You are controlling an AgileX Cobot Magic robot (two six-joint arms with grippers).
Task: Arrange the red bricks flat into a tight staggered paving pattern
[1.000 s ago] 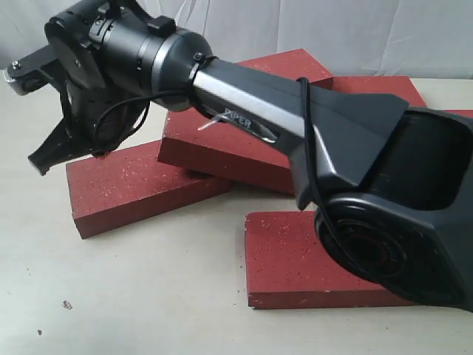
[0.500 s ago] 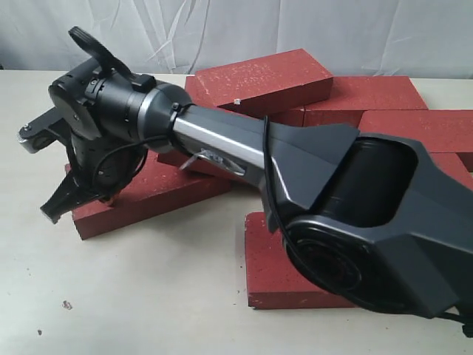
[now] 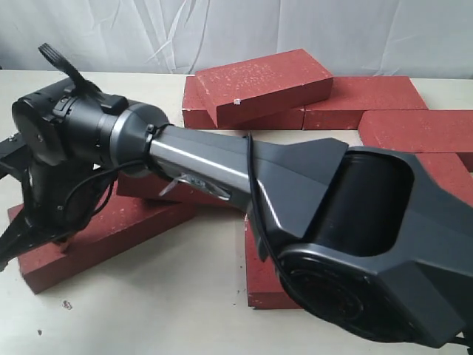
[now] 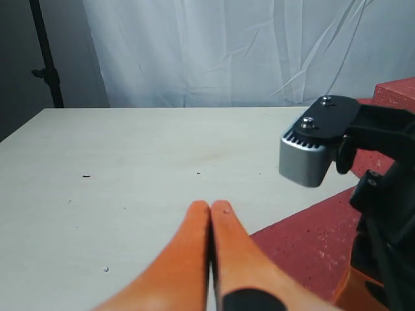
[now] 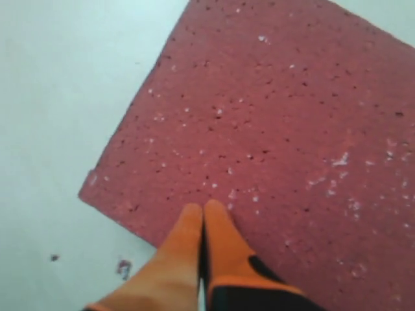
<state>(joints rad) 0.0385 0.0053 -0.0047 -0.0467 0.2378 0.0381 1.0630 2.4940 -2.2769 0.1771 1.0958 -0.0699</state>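
Barely begun: red bricks (image 3: 259,81) loose, overlapping, none paved tight. Right gripper (image 5: 202,209) pinched together over lower-left brick (image 3: 126,229); left gripper (image 4: 211,207) likewise together.

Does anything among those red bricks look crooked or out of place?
Yes. One brick lies skewed on top of the back bricks instead of flat on the table, and the front-left brick sits angled.

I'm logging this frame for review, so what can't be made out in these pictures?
Exterior view: the black right arm covers the pile's middle, so the dark red speckled paver bricks cannot be counted.
Right wrist view: whether the shut right gripper touches the brick below; too close to tell.
Left wrist view: the frame edge cuts off the brick beside the shut left gripper.
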